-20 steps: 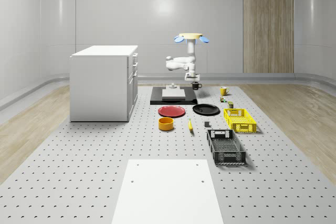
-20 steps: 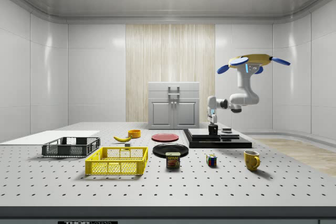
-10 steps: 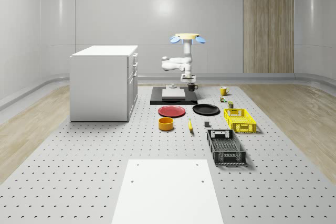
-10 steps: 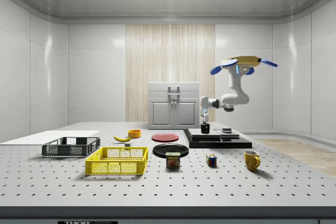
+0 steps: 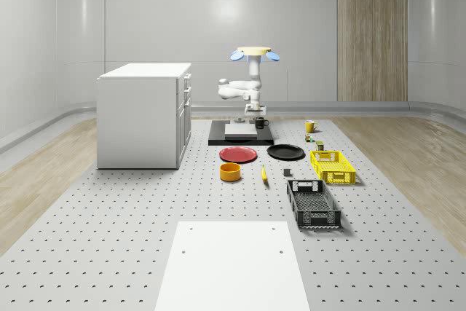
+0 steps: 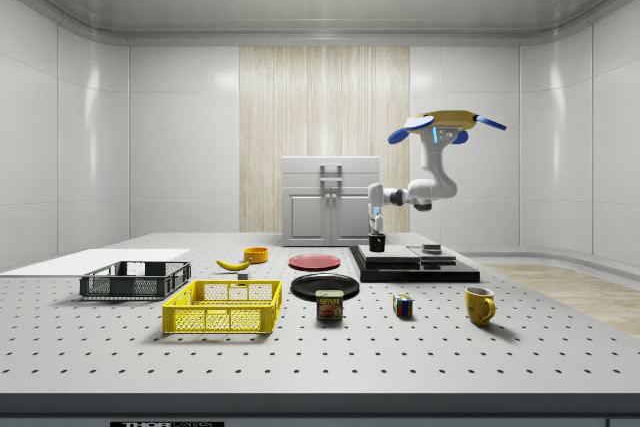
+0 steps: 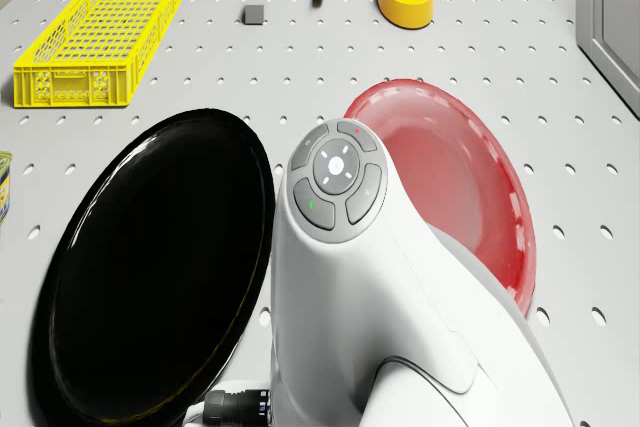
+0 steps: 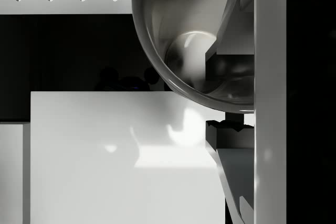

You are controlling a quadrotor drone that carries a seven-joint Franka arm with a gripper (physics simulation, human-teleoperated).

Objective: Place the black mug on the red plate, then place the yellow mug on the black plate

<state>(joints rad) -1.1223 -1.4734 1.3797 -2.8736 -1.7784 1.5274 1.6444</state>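
Note:
The black mug (image 5: 261,122) hangs from my gripper (image 5: 258,113), which is shut on its rim, just above the black platform (image 5: 241,136) at the table's far end. In the side view the mug (image 6: 377,242) is level with the platform's near edge, under the gripper (image 6: 376,228). The drone (image 5: 253,53) hovers over the platform. The wrist view looks into the mug (image 8: 199,40), with one finger (image 8: 270,103) on its wall. The red plate (image 5: 239,154) and black plate (image 5: 286,152) lie side by side in front of the platform. The yellow mug (image 5: 310,127) stands to the whole-scene view's right.
A white cabinet (image 5: 143,113) stands at the whole-scene view's left. In front of the plates lie a yellow bowl (image 5: 230,172), a banana (image 5: 263,175), a yellow crate (image 5: 332,166) and a black crate (image 5: 313,203). White slabs (image 5: 240,130) sit on the platform.
The drone, arm and held black mug have moved toward the whole-scene view's left and the side view's left, nearer the plates. The drone has dropped slightly.

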